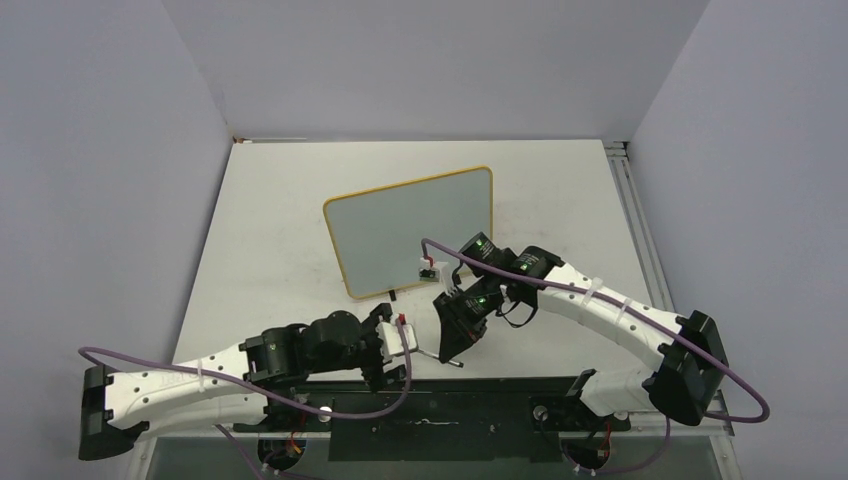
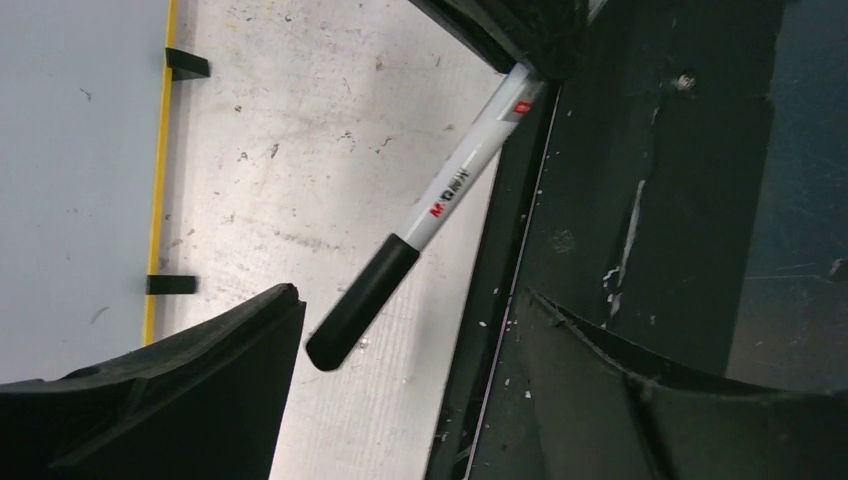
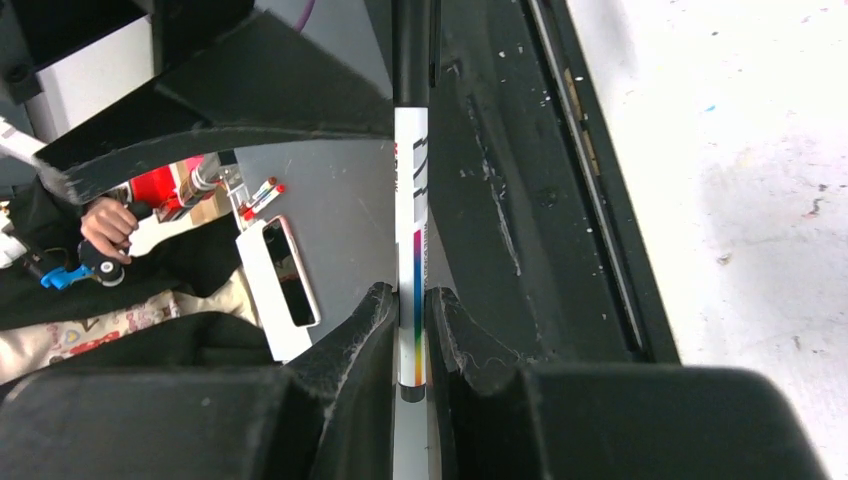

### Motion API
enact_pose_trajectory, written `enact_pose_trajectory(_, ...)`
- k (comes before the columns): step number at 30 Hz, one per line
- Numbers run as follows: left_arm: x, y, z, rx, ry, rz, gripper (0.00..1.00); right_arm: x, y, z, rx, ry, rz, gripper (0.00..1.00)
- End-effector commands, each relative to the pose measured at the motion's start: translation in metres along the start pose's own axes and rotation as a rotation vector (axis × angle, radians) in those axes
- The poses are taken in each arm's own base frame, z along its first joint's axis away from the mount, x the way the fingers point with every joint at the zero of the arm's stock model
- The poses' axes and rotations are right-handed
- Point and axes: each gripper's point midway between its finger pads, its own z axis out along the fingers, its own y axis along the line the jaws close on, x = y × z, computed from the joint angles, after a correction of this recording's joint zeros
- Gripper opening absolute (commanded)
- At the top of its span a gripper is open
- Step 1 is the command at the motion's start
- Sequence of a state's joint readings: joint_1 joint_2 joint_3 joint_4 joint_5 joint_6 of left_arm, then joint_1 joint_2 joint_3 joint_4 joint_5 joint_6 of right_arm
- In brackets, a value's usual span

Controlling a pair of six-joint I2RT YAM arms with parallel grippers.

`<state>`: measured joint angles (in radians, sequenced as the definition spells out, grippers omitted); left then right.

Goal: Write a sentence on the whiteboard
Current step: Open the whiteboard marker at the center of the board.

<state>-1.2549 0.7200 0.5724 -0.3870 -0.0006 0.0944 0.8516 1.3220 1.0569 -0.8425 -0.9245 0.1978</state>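
Note:
The whiteboard (image 1: 412, 226) lies tilted on the table's middle, yellow frame, two black feet at its near edge. Its face is blank; no sentence shows. Its edge also shows in the left wrist view (image 2: 70, 180). My right gripper (image 1: 448, 350) is just in front of the board, shut on the white end of a marker pen (image 3: 411, 200), jaws tight on its barrel (image 3: 411, 310). The pen's black cap (image 2: 362, 300) points towards my left gripper (image 1: 408, 345). That gripper (image 2: 410, 330) is open, and the cap tip lies between its fingers, near the left finger, untouched.
A black strip (image 1: 450, 400) runs along the table's near edge, right under the pen. The white table (image 1: 280, 220) is walled on three sides. Beyond the edge, the right wrist view shows a phone (image 3: 290, 270) and a person's hand (image 3: 105, 225).

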Motion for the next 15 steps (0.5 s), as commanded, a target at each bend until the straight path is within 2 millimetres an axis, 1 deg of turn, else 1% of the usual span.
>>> enact_pose_trajectory(1, -0.025, 0.004, -0.004, -0.031, -0.050, 0.026, 0.70, -0.007, 0.019, -0.003, -0.063, -0.001, -0.059, 0.05)
enact_pose_trajectory(2, -0.025, 0.002, -0.003, -0.025, -0.049, 0.029, 0.67, -0.008, 0.019, -0.002, -0.060, 0.000, -0.060, 0.05)
enact_pose_trajectory(4, -0.026, -0.001, -0.003, -0.020, -0.049, 0.034, 0.64, -0.007, 0.017, -0.002, -0.057, 0.003, -0.055, 0.05)
enact_pose_trajectory(7, -0.026, -0.006, -0.002, -0.006, -0.046, 0.043, 0.54, -0.007, 0.016, 0.000, -0.057, 0.010, -0.049, 0.05)
enact_pose_trajectory(10, -0.026, -0.011, -0.001, 0.004, -0.033, 0.051, 0.37, -0.007, 0.015, 0.001, -0.059, 0.012, -0.046, 0.05)
enact_pose_trajectory(13, -0.026, -0.019, 0.001, 0.021, -0.021, 0.066, 0.23, -0.007, 0.016, 0.002, -0.067, 0.012, -0.047, 0.05)
enact_pose_trajectory(15, -0.025, -0.024, 0.003, 0.028, -0.009, 0.081, 0.08, -0.007, 0.015, 0.001, -0.063, 0.008, -0.046, 0.05)
